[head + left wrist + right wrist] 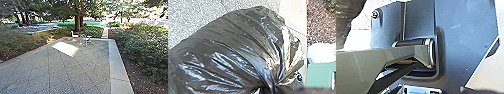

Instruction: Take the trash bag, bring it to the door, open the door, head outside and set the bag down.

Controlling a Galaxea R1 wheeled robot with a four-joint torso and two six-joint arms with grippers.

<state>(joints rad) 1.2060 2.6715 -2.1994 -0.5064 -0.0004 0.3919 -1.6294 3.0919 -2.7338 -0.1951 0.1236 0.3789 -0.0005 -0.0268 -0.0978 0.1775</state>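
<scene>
Black trash bag (223, 47), aslant (neck (271, 76) toward pale border (295, 15))

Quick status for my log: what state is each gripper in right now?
Left gripper: closed, holding the black trash bag by its gathered neck.
Right gripper: can't tell whether it's open or closed.

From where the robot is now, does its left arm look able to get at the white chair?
Probably not: the chair stands at the paving's far end, seemingly well out of reach, and the trash bag bulks close before the left wrist camera.
</scene>
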